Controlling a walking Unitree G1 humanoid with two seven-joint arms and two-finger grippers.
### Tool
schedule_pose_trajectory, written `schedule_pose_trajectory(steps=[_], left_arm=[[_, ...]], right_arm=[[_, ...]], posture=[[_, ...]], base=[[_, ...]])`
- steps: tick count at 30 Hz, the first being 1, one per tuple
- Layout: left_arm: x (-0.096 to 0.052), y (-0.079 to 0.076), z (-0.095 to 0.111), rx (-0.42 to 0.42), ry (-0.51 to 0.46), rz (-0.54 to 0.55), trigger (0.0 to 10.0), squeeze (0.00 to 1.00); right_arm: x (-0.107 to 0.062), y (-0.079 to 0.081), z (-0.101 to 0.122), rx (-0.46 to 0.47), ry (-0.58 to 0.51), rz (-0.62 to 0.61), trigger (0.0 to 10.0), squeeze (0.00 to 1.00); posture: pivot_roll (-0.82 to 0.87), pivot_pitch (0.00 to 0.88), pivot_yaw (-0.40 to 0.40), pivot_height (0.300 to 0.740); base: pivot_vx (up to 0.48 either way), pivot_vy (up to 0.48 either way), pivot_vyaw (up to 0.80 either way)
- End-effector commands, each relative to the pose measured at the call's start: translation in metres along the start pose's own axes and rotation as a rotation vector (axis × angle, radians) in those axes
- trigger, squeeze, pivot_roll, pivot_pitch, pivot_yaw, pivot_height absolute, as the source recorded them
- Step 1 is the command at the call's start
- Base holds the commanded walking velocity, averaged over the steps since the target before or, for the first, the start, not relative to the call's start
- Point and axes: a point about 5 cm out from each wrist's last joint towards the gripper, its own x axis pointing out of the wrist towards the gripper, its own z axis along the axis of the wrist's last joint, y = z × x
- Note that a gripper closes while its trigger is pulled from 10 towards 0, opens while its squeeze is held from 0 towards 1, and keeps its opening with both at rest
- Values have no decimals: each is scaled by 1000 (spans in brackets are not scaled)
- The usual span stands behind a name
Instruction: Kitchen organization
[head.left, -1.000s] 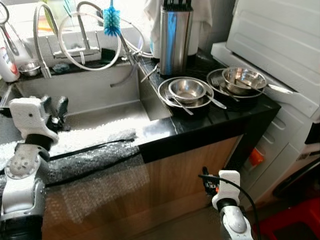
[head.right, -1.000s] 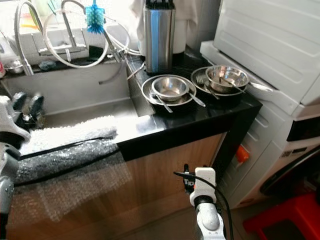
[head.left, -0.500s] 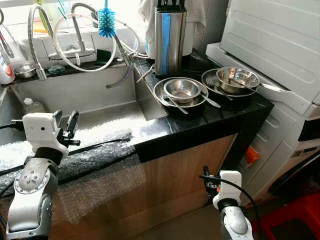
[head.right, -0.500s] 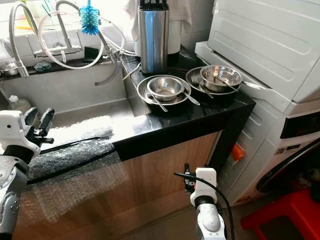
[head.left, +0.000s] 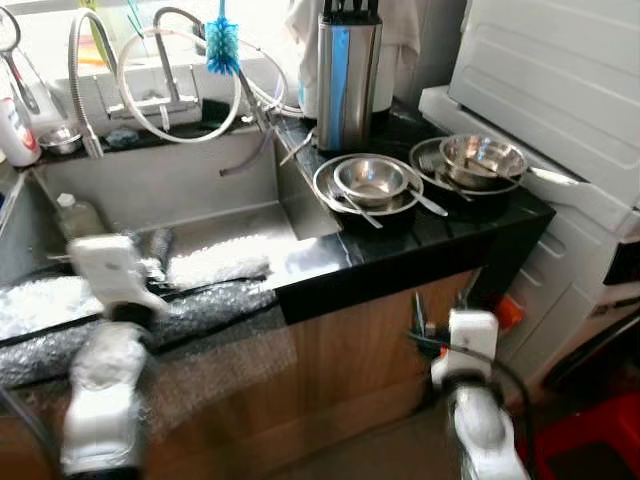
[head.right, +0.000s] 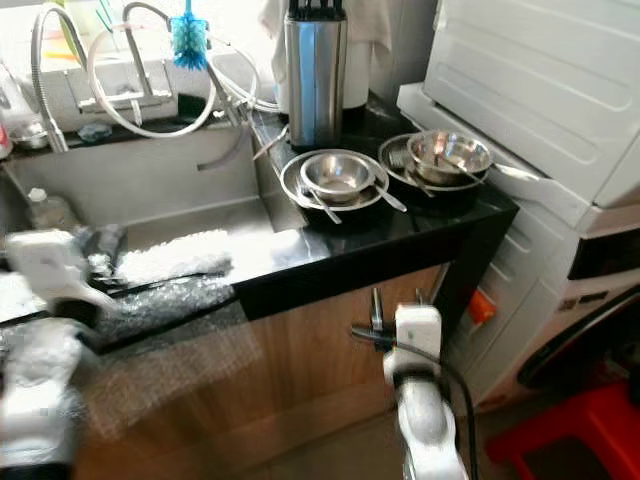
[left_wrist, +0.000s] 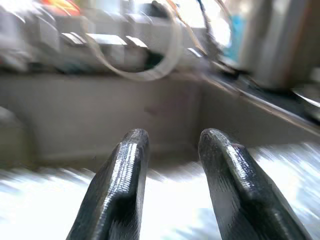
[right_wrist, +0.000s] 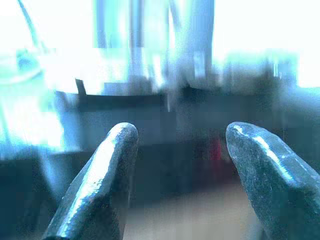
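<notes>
Filling the space ahead of the left jaws (left_wrist: 170, 165), the steel sink (head.left: 170, 190) holds a small plastic bottle (head.left: 75, 213) in its basin, with bubble wrap (head.left: 215, 262) draped over its front rim. Those jaws are parted and empty, just above the wrap. Beyond and to the side, the black surface (head.left: 440, 235) carries a tall knife block (head.left: 348, 75), a plate with a bowl (head.left: 372, 180) and spoon, and a dark pan holding a second bowl (head.left: 483, 160) with a fork. The right jaws (head.right: 395, 297) are spread and empty, below the surface's front edge, before the wooden cabinet front (head.right: 330, 350). A white appliance (head.left: 560, 90) borders the far side.
</notes>
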Motion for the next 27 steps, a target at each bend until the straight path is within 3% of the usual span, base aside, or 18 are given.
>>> schedule_pose_trajectory(steps=[1, 11, 19, 27], left_arm=[[6, -2, 7, 14, -50, -1, 10000, 0], [7, -4, 6, 9, -49, 1, 10000, 0], [19, 0, 4, 49, -102, 12, 10000, 0], [27, 4, 5, 56, -129, 27, 10000, 0]], right_arm=[[-3, 1, -1, -2, 7, -3, 10000, 0], [-2, 0, 2, -2, -3, -6, 10000, 0], [-2, 0, 8, 10, -3, -21, 10000, 0], [-27, -15, -20, -36, 101, -78, 10000, 0]], posture=[[-134, 0, -8, 740], [-134, 0, -10, 740], [-135, 0, -9, 740], [-146, 0, -5, 740]], base=[[0, 0, 0], [0, 0, 0], [0, 0, 0], [0, 0, 0]])
